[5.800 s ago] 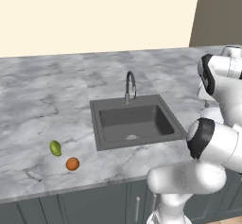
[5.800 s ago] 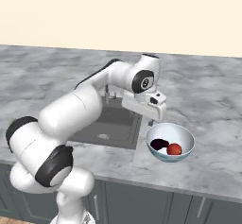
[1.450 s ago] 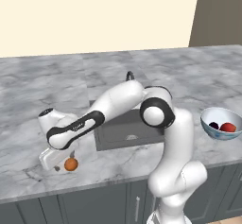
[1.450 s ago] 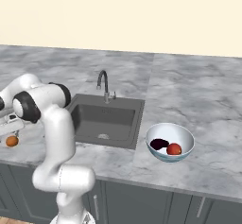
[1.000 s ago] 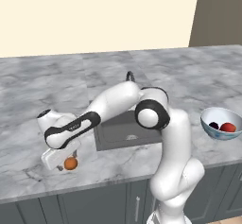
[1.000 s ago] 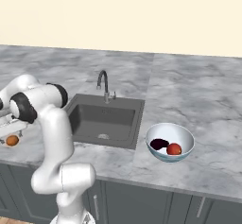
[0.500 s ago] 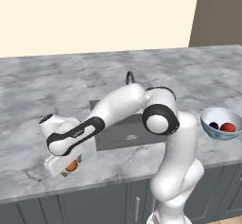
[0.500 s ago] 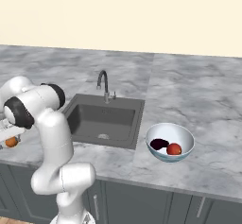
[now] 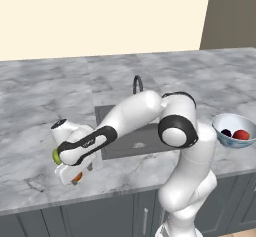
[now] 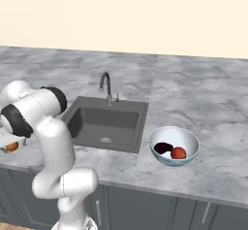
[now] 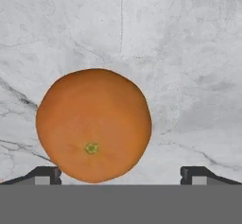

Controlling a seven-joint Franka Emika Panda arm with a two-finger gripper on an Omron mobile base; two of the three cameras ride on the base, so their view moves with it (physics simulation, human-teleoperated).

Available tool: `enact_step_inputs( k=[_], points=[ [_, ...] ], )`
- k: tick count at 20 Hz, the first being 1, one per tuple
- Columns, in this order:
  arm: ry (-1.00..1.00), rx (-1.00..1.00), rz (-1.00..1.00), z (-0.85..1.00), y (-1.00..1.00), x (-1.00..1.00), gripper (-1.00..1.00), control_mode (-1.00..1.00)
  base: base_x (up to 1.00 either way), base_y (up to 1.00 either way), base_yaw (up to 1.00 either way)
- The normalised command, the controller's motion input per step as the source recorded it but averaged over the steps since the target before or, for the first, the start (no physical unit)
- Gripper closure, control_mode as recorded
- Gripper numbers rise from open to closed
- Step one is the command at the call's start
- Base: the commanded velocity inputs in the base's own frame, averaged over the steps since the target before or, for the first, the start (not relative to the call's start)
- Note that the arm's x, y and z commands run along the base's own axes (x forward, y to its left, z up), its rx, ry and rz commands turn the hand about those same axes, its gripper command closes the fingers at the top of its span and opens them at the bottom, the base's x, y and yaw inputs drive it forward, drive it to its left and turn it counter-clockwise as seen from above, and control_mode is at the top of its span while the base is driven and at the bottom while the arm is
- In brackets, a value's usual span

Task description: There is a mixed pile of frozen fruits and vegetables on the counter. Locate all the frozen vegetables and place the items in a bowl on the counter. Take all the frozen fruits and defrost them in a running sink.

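Observation:
The orange ball [image 11: 93, 124] lies on the marble counter [image 11: 189, 53], large in the hand view. My gripper [image 11: 119, 175] is open and low over it, and the ball sits between the fingertips [image 11: 45, 173], closer to the left one. In the left base view the hand covers most of the orange ball [image 9: 76, 177], and the yellow-green oval [image 9: 56, 156] peeks out just behind the wrist. The orange ball [image 10: 12, 146] also shows at the far left of the right base view. The pale bowl [image 10: 190, 138] holds the eggplant [image 10: 163, 148] and the red ball [image 10: 178, 153].
The dark sink [image 9: 135, 141] with its curved tap [image 9: 137, 83] lies right of the hand, partly behind my forearm. The bowl [image 9: 220, 131] stands near the counter's front edge at the right. The counter's front edge runs close below the orange ball.
Since the earliest frames the arm has swung from the bowl to the counter's left. In the last second the hand has stayed low over the orange ball.

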Motion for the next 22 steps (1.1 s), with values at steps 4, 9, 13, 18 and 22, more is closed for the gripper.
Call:
enact_step_inputs(
  k=[4,9,13,18,22],
  points=[
    [0.04,-0.01,-0.09,0.01,0.37,0.08,-1.00,-1.00,0.00,0.00,0.00],
    [0.00,-0.03,-0.10,0.00,0.36,0.32,-1.00,-1.00,0.00,0.00,0.00],
    [0.02,-0.01,-0.05,-0.12,0.24,0.02,1.00,-1.00,0.00,0.00,0.00],
    [0.03,0.00,-0.04,-0.06,0.00,-0.10,1.00,-1.00,0.00,0.00,0.00],
    [0.02,-0.03,-0.05,0.29,-0.30,0.00,1.00,-1.00,0.00,0.00,0.00]
  ],
)
